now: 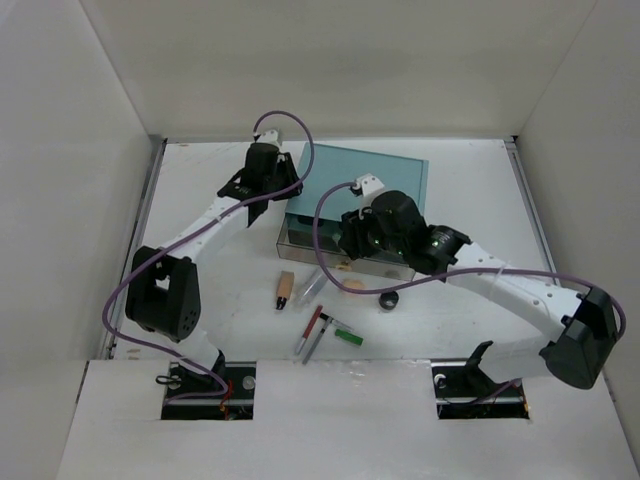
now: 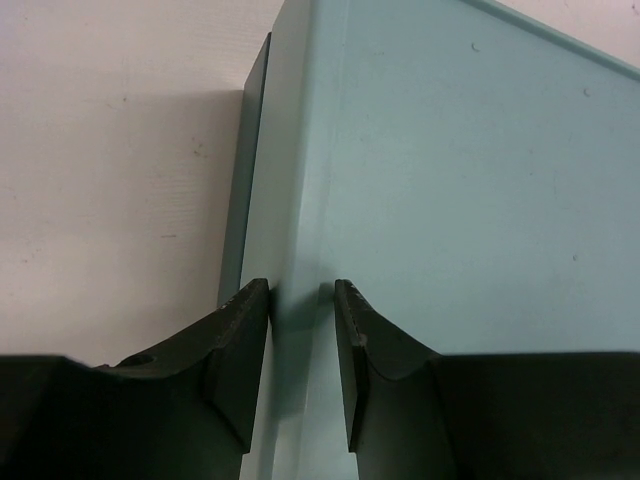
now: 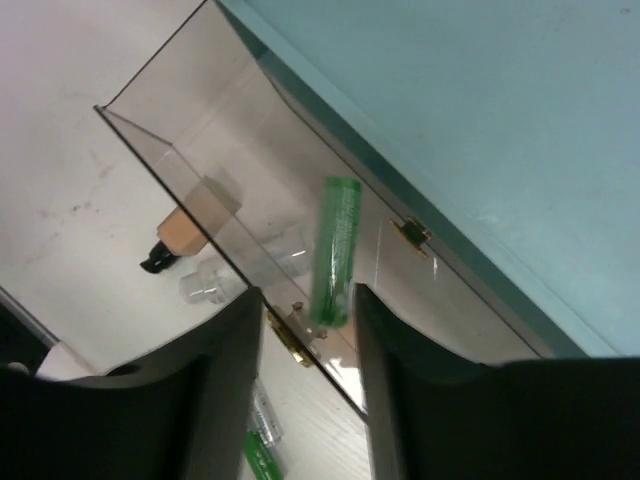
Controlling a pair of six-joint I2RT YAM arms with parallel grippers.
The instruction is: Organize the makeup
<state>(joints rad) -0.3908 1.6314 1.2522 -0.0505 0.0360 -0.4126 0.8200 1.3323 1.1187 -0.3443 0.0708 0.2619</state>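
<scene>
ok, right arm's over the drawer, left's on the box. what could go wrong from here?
1. Green tube looks blurred just past the open right gripper, close to the clear drawer's front wall; it may bounce out.
2. Left gripper straddles the teal box's edge; a slip could shift box and drawer.
3. Tan tube and clear tube lie by the drawer front, easily knocked.
</scene>
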